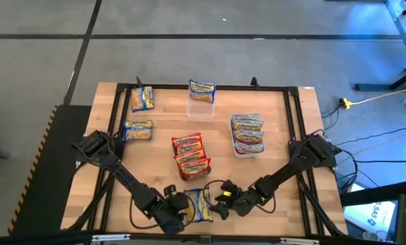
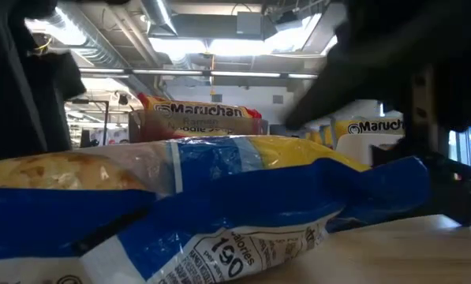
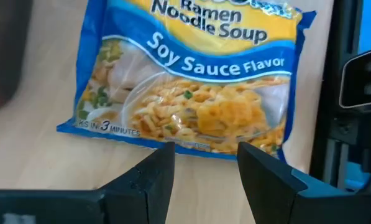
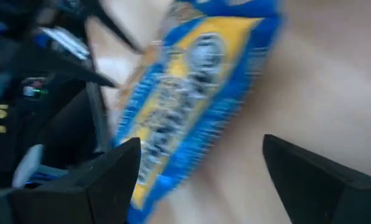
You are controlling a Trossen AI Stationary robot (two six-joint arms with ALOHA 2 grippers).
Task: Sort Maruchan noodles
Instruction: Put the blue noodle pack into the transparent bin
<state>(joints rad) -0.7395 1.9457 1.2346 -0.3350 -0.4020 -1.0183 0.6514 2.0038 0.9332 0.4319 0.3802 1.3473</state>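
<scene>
A: Where is the blue noodle packet lying?
B: Flat on the desk's near edge, between both tools.
A: Gripped?
B: No. The left tool is sitting partly spread just beside it; the right tool is gaping wide, empty.

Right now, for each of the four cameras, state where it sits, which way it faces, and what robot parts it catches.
High: overhead, facing down on the wooden table; both arms show.
Low: tabletop level, facing the room; dark arm parts above.
Left wrist: on the left arm, facing the blue flat plastic soy sauce ramen packet; left pincer open.
Right wrist: on the right arm; right pincer open.
All share that packet.
</scene>
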